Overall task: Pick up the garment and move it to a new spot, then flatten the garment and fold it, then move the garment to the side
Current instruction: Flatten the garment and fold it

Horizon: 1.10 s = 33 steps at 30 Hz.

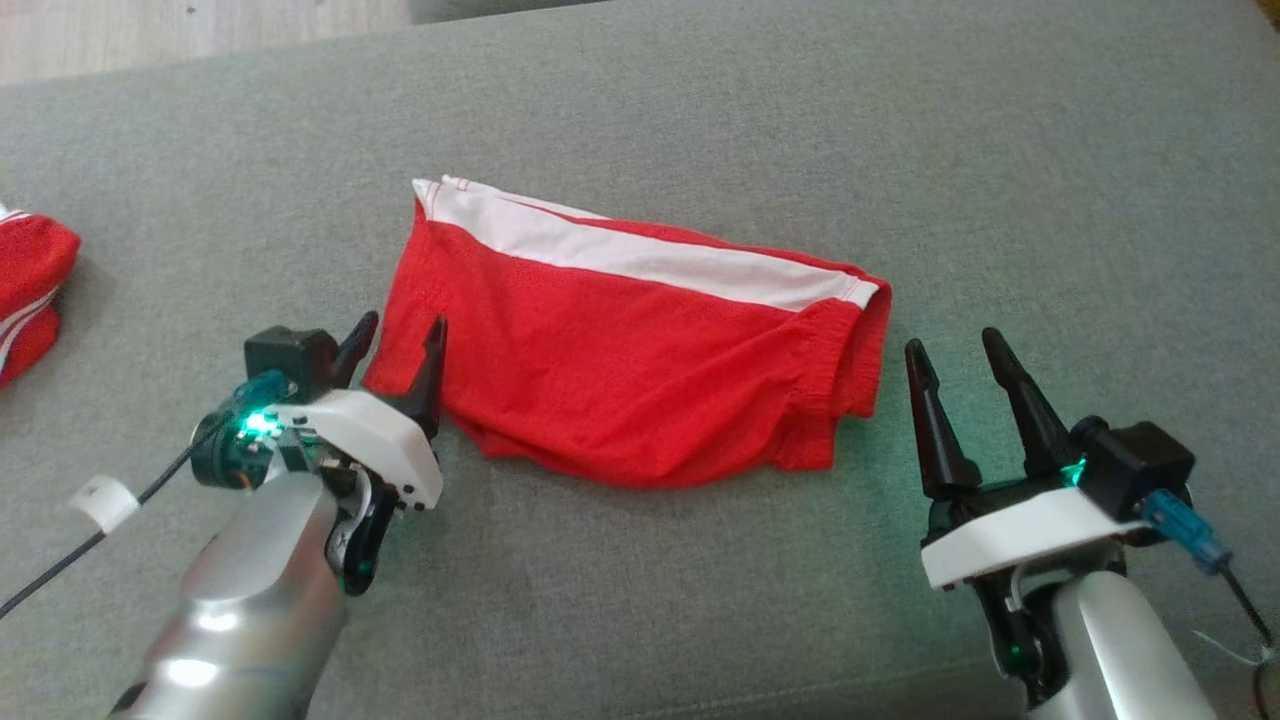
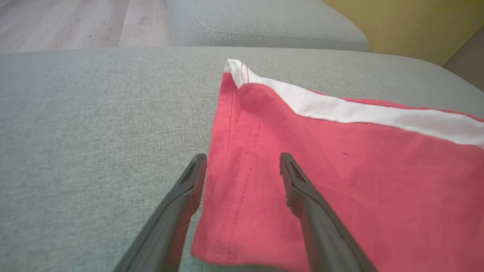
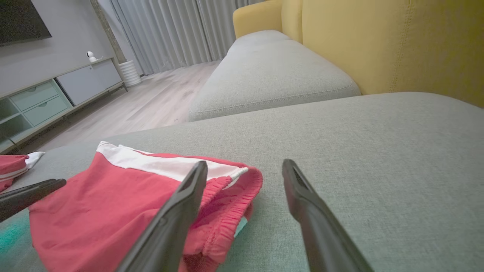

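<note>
Left tool [image 1: 403,322] spread, straddling 8 o'clock corner of garment [image 1: 630,370], not pinching. Right tool [image 1: 953,340] spread, just clear at its 4 o'clock. Red garment lies folded on grey sofa cushion [image 1: 700,120].

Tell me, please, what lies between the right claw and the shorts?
Nothing but a narrow bare strip of grey cushion lies between the right claw and the shorts, as the head view shows.
</note>
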{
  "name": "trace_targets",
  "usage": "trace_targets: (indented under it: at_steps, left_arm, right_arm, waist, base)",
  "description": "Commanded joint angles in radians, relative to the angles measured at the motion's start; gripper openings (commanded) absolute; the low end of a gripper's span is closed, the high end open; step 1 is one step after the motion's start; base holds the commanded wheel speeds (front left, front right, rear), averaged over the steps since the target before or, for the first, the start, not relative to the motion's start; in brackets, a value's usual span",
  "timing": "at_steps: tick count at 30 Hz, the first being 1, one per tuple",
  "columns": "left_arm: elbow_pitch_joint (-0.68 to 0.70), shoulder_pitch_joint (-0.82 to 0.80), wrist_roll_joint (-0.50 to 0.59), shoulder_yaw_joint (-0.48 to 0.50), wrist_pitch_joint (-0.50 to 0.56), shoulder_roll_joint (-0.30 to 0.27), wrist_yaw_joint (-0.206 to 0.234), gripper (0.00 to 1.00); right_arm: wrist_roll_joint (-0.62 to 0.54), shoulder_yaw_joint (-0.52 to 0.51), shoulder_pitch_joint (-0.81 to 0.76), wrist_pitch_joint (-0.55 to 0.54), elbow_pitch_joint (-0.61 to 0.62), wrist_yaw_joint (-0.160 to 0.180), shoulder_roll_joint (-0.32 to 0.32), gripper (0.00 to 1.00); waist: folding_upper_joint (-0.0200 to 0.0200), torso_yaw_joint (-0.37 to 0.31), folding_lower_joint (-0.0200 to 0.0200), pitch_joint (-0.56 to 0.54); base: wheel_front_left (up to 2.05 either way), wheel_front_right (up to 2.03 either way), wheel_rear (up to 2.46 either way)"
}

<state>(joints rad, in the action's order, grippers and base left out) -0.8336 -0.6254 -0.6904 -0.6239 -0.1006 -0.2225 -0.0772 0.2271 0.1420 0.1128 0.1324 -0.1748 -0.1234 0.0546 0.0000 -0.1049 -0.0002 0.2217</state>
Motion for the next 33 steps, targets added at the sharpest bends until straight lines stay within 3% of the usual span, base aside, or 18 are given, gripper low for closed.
trace_targets:
  at_steps: [1,6,11,12,14,26,33]
  left_arm:
    - [0.019,-0.031,-0.006,0.023,0.000,-0.027,0.009,1.00]
    - [-0.008,-0.039,-0.018,0.026,0.058,-0.037,0.037,1.00]
    - [-0.006,-0.030,-0.040,0.015,0.112,-0.028,0.017,1.00]
    - [-0.002,-0.027,-0.042,0.010,0.121,-0.026,0.011,0.83]
    - [0.008,-0.020,-0.047,0.002,0.131,-0.022,0.001,0.00]
    - [0.095,0.036,-0.081,0.041,0.022,-0.018,0.023,0.00]
    - [0.193,0.206,-0.147,0.081,-0.038,-0.006,0.053,0.00]
  right_arm:
    - [-0.006,0.018,0.008,-0.006,0.046,-0.007,-0.004,1.00]
    - [-0.006,0.029,-0.005,-0.025,0.108,-0.007,-0.004,1.00]
    - [-0.004,0.025,-0.014,-0.028,0.127,-0.007,-0.004,1.00]
    - [-0.004,0.023,-0.015,-0.028,0.127,-0.007,-0.004,1.00]
    - [-0.003,0.019,-0.015,-0.027,0.128,-0.007,-0.004,1.00]
    - [-0.004,-0.027,-0.026,-0.017,0.116,-0.007,-0.004,1.00]
    - [-0.006,-0.101,-0.061,-0.021,0.117,-0.007,-0.004,1.00]
  waist:
    - [0.0000,-0.005,0.0002,0.006]
    - [0.0000,-0.025,0.0002,0.030]
    - [0.0000,-0.030,0.0002,0.035]
    - [0.0000,-0.030,0.0002,0.034]
    - [0.0000,-0.029,0.0002,0.030]
    - [0.0000,0.021,0.0002,-0.035]
    - [0.0000,0.097,0.0002,-0.106]
  base:
    - [0.00,0.00,0.00]
    - [0.00,0.00,0.00]
    - [0.00,0.00,0.00]
    - [0.00,0.00,0.00]
    - [0.00,0.00,0.00]
    - [0.00,0.00,0.00]
    - [0.00,0.00,0.00]
